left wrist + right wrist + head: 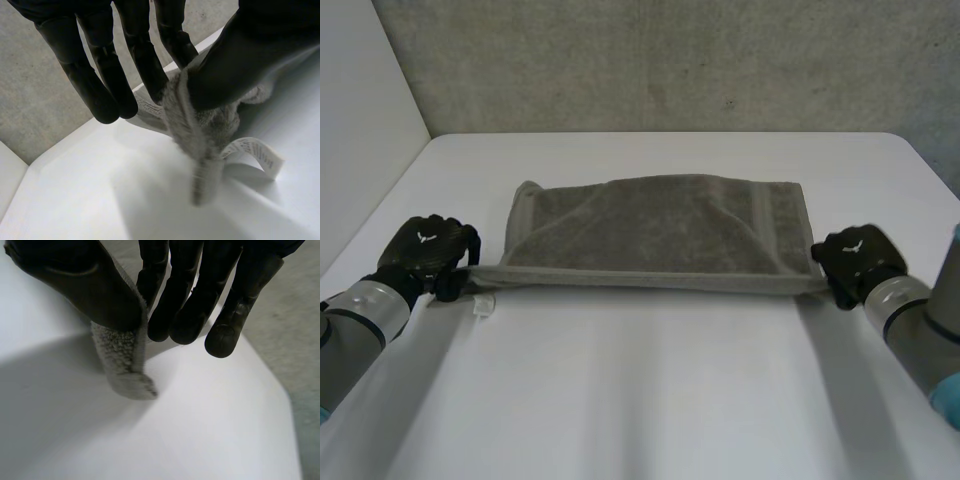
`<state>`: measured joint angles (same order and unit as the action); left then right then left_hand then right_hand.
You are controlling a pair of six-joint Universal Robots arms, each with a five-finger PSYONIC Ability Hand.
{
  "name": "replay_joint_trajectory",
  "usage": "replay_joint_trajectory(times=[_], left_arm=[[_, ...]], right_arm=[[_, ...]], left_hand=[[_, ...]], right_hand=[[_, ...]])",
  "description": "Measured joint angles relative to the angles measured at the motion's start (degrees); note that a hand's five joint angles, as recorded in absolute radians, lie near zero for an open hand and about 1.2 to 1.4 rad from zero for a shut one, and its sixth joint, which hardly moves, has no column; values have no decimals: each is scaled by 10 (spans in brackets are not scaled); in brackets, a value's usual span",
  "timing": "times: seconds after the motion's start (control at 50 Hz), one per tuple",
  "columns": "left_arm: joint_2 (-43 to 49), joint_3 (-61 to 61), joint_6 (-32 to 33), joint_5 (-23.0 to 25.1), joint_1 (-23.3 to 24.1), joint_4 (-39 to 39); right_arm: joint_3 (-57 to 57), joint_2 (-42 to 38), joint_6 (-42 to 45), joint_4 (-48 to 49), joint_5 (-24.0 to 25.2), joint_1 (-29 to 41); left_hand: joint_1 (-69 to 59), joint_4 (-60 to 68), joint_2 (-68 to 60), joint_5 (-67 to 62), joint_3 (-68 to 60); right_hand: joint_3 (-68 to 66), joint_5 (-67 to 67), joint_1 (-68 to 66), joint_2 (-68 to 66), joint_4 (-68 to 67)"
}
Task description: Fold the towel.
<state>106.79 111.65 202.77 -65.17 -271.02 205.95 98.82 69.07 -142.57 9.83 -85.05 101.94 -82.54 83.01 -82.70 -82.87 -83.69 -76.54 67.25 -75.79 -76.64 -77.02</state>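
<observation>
Grey terry towel (655, 235) lies across the middle of the white table (650, 400), its long sides running left to right. Its near edge is pulled into a straight line between the two hands, and the rest spreads flat toward the far side, where a concrete wall (670, 60) stands behind the table.

The left hand (425, 252) sits at the towel's near left corner, back of the hand up, with its grey forearm reaching in from the near left. In the left wrist view the thumb (240, 60) clamps the bunched corner of the towel (200, 135) against one of the fingers, while the other fingers (100, 75) hang straight and slightly spread beside it.

The right hand (855, 262) holds the near right corner in a mirrored pose (its arm comes in from the near right). In the right wrist view the thumb (80, 280) presses the towel (122, 365) against the fingers (185, 300), which are close together and point down. A short tip of cloth hangs below the pinch, just above the tabletop.

A white care label (255, 154) curls out from the left corner onto the table. It carries faint print, too small to read.
</observation>
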Motion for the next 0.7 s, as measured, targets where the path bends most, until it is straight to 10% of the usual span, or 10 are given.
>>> replay_joint_trajectory(times=[0.24, 0.38, 0.7], left_arm=[[19, 1, 5, 2, 14, -2], [21, 1, 6, 7, 24, -2], [-113, -21, -40, 35, -34, -7]], right_arm=[[6, 40, 1, 0, 3, -19], [7, 35, 2, 0, 4, -18], [0, 169, -24, 1, 11, -46]], left_hand=[[205, -206, 207, 207, 215], [-20, 42, -38, -28, -36], [-20, 45, -41, -29, -48]], right_hand=[[0, 4, -2, 0, 0], [0, 4, -2, 0, 0], [0, 4, -3, 0, 0]])
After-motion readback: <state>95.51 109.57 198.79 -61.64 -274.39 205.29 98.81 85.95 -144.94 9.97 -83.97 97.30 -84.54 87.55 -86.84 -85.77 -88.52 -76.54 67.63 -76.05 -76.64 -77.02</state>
